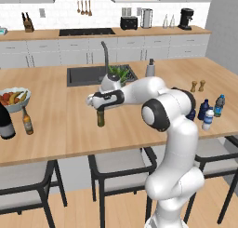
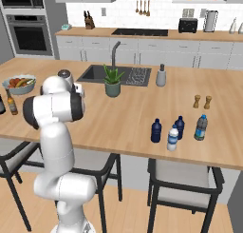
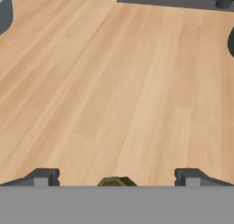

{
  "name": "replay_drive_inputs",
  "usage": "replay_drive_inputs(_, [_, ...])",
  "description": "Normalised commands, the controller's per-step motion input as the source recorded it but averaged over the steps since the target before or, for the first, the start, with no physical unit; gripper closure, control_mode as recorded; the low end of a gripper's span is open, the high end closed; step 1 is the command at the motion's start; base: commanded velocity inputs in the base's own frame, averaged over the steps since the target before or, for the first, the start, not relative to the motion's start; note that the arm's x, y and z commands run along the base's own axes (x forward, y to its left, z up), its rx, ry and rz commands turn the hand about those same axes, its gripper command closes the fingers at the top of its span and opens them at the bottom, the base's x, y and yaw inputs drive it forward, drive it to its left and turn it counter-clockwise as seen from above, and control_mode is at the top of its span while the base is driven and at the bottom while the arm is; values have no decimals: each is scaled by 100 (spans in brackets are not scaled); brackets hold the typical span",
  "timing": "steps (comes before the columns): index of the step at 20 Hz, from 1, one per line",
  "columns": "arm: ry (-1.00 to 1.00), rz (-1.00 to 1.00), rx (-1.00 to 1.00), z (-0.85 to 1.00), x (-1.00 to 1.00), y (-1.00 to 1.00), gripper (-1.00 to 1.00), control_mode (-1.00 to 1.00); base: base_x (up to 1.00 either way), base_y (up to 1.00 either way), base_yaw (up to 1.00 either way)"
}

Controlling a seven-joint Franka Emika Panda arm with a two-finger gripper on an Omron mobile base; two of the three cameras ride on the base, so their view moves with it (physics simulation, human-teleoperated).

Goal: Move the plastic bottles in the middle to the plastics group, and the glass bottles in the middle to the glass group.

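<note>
The slim olive-green glass beer bottle (image 1: 101,118) stands upright on the wooden tabletop (image 1: 60,129), long axis vertical, directly beneath the end effector (image 1: 99,109). The end effector is fully open and holds nothing, and the bottle top (image 3: 116,181) lies midway between its fingertips (image 3: 43,177).

plastic bottles (image 2: 173,138): 4 | glass bottles (image 1: 101,118): 3 | shakers (image 2: 202,101): 2

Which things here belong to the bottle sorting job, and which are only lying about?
Job: green bottle under the open gripper; wine bottle and amber bottle; four small plastic bottles.
Lying about: fruit bowl, plant, shakers, sink.
</note>
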Motion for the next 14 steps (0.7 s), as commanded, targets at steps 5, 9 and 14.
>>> replay_drive_inputs(5, [0,0,0,-13,1,6,100,-100,0,0,0])
replay_drive_inputs(9, [0,0,0,-11,-4,3,100,-100,0,0,0])
replay_drive_inputs(14, [-1,0,0,-1,-33,0,100,-100,0,0,0])
